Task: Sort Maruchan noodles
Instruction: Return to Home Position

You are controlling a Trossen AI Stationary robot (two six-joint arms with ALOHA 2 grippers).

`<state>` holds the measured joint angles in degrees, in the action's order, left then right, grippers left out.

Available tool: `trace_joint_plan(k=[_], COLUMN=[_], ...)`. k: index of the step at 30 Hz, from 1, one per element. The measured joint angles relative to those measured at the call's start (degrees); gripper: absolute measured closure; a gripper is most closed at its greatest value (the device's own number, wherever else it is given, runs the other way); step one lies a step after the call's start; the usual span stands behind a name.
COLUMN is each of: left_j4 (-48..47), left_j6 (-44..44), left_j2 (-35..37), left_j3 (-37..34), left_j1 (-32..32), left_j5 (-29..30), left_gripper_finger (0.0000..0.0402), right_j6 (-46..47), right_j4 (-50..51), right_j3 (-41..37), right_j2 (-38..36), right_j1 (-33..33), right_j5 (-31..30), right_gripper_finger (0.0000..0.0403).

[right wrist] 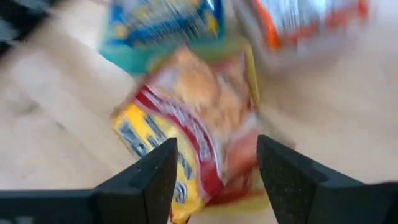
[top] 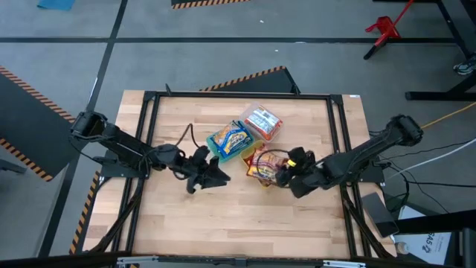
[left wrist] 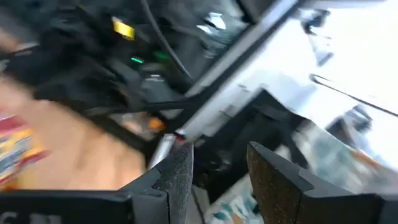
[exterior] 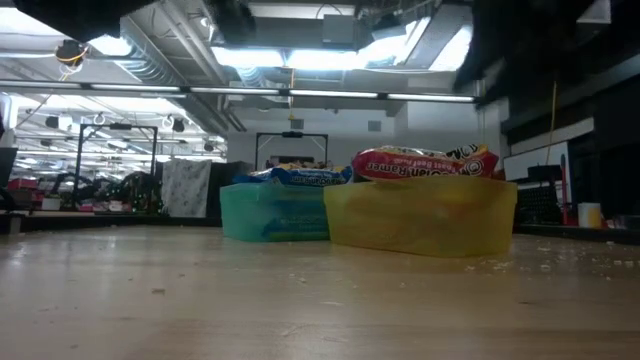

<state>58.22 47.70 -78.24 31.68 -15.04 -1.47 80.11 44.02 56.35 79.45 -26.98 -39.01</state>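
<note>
While hanging over the bench (top: 171, 223) left of centre, shows the left tool (top: 222, 177) parted and empty. Just right of it, blue Maruchan packets (top: 230, 139) in the teal bin (exterior: 270, 215), orange-and-white packets (top: 262, 120) in the clear container (top: 246, 115) behind, red packets (top: 262, 164) in the yellow bin (exterior: 420, 220). At that bin's right edge, right tool (top: 282, 179) parted, gripping nothing.

Clear-bin noodles (top: 262, 120) hidden behind yellow bin (exterior: 420, 220)

1. We see a wooden table (top: 245, 216) edged by a black frame (top: 238, 94).
2. Near the table's middle, a teal bin (exterior: 272, 212) and a yellow bin (exterior: 420, 222) sit side by side.
3. Beyond the table's far edge lies a hazard-striped mat (top: 260, 80).
4. Well off the table's far right corner is a red stand (top: 383, 28).
</note>
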Motion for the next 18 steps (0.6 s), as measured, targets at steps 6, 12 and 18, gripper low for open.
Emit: trace_joint_plan(k=[6,12,18], left_j4=[4.2,-1.6,-2.5], left_j6=[-9.2,-2.0,-1.4], left_j2=[6.5,17.5,26.9], left_j3=[0.1,0.0,0.1], left_j1=[6.0,18.4,31.6], left_j5=[-20.8,-26.8,-45.3], left_gripper_finger=[0.0255,0.0255,0.0255], right_j6=[-37.1,-61.0,-67.6], right_j4=[0.4,2.7,2.6], right_j3=[4.5,12.8,11.0], right_j2=[-10.5,-20.6,-38.0], right_j1=[0.0,0.0,1.0], right_j5=[-2.5,-12.4,-16.0], right_gripper_finger=[0.0206,0.0209,0.021])
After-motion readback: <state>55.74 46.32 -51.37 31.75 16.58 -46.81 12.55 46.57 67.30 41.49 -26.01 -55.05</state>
